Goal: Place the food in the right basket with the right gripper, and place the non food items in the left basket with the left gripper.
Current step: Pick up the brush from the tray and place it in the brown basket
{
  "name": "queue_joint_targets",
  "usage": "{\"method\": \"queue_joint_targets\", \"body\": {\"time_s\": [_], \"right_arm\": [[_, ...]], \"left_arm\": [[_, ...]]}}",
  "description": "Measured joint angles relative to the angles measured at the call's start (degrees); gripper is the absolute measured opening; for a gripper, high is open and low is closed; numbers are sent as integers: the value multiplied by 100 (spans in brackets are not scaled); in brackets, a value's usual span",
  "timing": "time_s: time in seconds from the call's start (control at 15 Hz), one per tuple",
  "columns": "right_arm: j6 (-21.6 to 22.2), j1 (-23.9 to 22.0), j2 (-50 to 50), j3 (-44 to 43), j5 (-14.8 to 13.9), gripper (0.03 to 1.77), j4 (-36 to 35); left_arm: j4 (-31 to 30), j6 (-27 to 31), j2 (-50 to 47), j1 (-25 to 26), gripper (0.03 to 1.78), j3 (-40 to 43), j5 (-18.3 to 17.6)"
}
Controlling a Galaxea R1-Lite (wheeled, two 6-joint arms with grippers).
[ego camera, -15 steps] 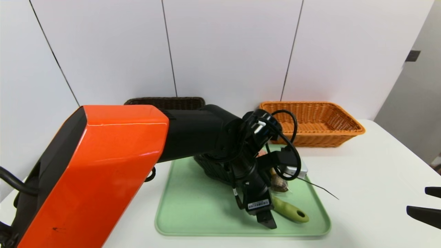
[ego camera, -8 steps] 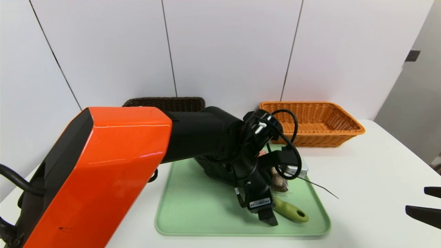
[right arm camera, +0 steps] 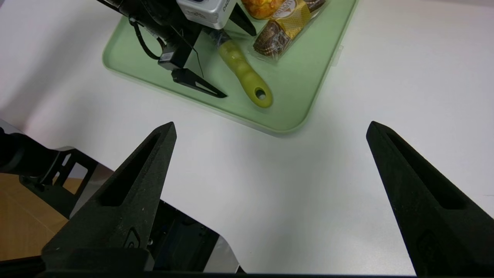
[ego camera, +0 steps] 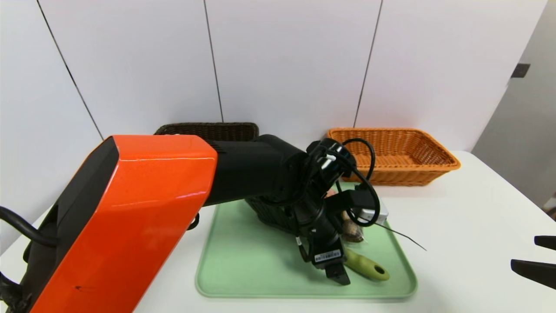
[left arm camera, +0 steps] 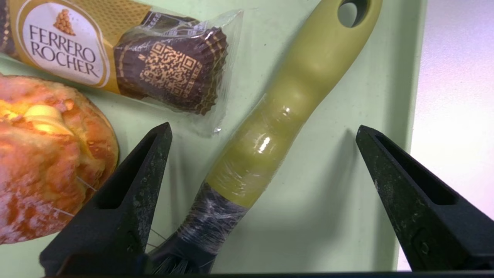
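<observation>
Fingers of our right gripper stand wide apart at about 4 o'clock of the head view, parked over the white table near its front edge and holding nothing.

Farther in, our left gripper hangs low over the green tray, jaws spread wide with the brush lying between them. The green handle runs slantwise through the gap, and neither finger touches it. From the brush handle, the bun lies at about 9 o'clock in the wrist view, just beside one finger, and the wrapped snack at about 11 o'clock, its clear wrapper close to the handle.

We judge the step to be the grasp of the brush. To do it well, we should lower straight down and close on the thick middle of the handle. The finger near the bun could push it or catch the wrapper, so a small shift away from the bun would help.

Beyond the tray, the left basket sits at 11 o'clock and the right basket at 1 o'clock, both near the wall.
</observation>
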Motion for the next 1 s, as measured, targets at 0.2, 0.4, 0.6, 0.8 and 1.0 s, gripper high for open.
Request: {"method": "queue_joint_targets", "body": {"time_s": [0.2, 0.4, 0.6, 0.8, 1.0], "right_arm": [[-1, 0, 0, 0, 0, 170, 0], [0, 1, 6, 0, 0, 170, -4], [2, 1, 9, 0, 0, 170, -2], [-1, 0, 9, 0, 0, 170, -2], [0, 0, 9, 0, 0, 170, 0]], "left_arm": [[-5, -5, 4, -29, 169, -5, -7], [-9, -13, 26, -63, 169, -22, -2], [-27, -20, 52, -68, 169, -28, -5], [-49, -17, 73, -83, 166, -28, -5], [-49, -13, 78, -90, 114, -27, -5]]}}
